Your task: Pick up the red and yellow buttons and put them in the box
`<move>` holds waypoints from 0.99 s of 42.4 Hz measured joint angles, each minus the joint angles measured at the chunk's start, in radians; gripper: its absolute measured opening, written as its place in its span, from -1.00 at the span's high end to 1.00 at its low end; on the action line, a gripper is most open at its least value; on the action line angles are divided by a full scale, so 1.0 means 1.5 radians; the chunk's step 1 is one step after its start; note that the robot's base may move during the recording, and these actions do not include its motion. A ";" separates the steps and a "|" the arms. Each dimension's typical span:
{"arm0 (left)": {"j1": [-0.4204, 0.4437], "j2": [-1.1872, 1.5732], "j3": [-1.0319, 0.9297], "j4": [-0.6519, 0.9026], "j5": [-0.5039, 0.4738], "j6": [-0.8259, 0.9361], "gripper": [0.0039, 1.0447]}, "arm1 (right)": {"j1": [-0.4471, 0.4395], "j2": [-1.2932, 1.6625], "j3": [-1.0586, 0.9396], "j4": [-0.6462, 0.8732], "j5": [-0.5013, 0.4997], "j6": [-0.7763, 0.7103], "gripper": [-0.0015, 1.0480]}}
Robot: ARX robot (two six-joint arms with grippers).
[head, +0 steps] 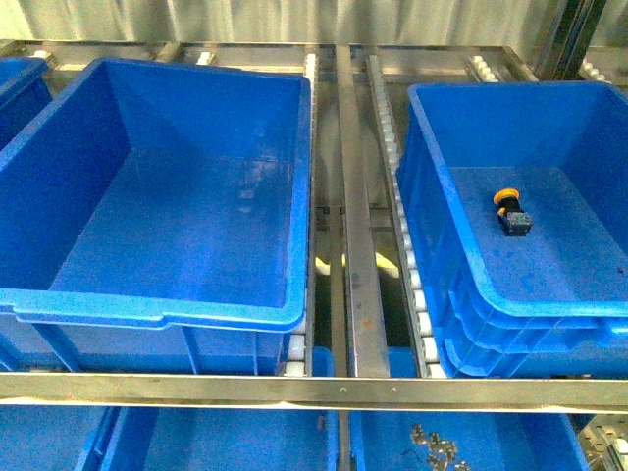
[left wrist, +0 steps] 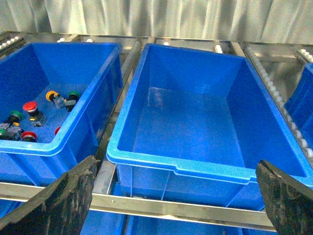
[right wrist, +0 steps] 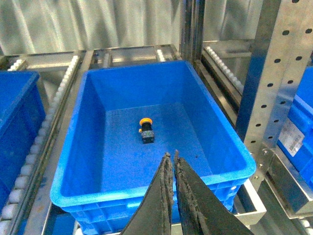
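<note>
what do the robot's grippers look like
Only their ends show, in the wrist views. The left gripper has broad black fingers with a rough, worn surface. The right gripper has dark fingers that taper to thin tips, with rough edges. No cables or markings show; the front view shows no arm.

Roller rail [head: 412, 275], green-capped button [left wrist: 74, 95], perforated upright [right wrist: 276, 73]
</note>
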 joint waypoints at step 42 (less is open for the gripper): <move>0.000 0.000 0.000 0.000 0.002 0.000 -0.85 | 0.001 -0.172 0.001 -0.175 0.003 -0.001 -0.89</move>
